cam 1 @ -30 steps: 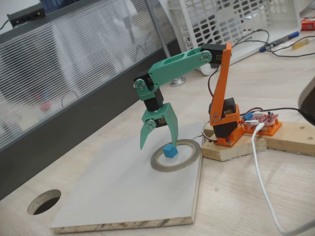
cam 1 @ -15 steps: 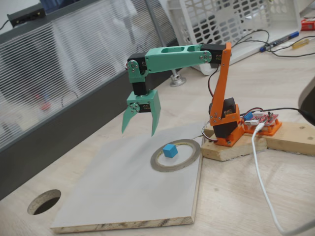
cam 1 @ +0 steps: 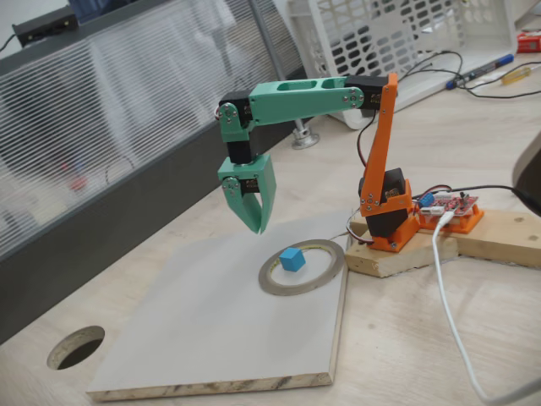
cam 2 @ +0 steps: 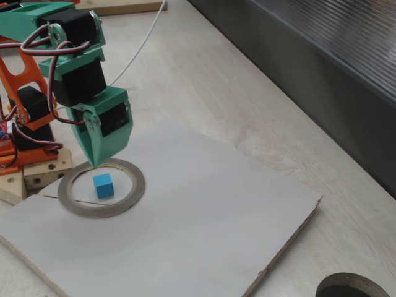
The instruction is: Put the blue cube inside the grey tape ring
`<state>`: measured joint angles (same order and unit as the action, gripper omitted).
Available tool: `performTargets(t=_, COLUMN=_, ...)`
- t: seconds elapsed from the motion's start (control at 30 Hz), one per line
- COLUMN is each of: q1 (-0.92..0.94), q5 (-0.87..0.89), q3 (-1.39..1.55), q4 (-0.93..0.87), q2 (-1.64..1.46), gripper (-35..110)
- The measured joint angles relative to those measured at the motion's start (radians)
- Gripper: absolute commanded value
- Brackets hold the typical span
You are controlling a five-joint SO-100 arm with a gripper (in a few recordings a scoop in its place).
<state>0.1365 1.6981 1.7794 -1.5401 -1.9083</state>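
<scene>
Already placed, by the look of it: blue cube [cam 1: 292,259] sits flat on the white board [cam 1: 194,330] inside the grey tape ring [cam 1: 325,272], touching nothing I can make out, and the ring lies near the board's far right corner in this fixed view. Going left to right there: round hole [cam 1: 74,347] cut in the bench [cam 1: 406,338] near its front left corner, then the board, then the green tool [cam 1: 254,227] hanging above the board just left of the ring, empty, tips drawn together to a narrow point, then ring with cube, then the orange arm base [cam 1: 387,216] on its wooden block.

Step in hand reads as post-release, arm clear of the ring. Next move probably just calls for backing away without clipping the ring; nothing left to grasp.

Cube has no long axis; top face up, edges turned slightly off the board's edges. Ring lies flat, opening up.
</scene>
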Motion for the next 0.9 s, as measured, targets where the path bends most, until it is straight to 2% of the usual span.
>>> performTargets(t=0.23, q1=0.138, q5=0.000, q3=0.000, q4=-0.178, q2=0.000, gripper=4)
performTargets(t=0.73, q1=0.172, q5=0.002, q3=-0.020, q4=-0.190, q2=-0.005, gripper=4)
performTargets(t=0.9, q1=0.172, q5=0.002, q3=-0.117, q4=-0.198, q2=-0.005, gripper=4)
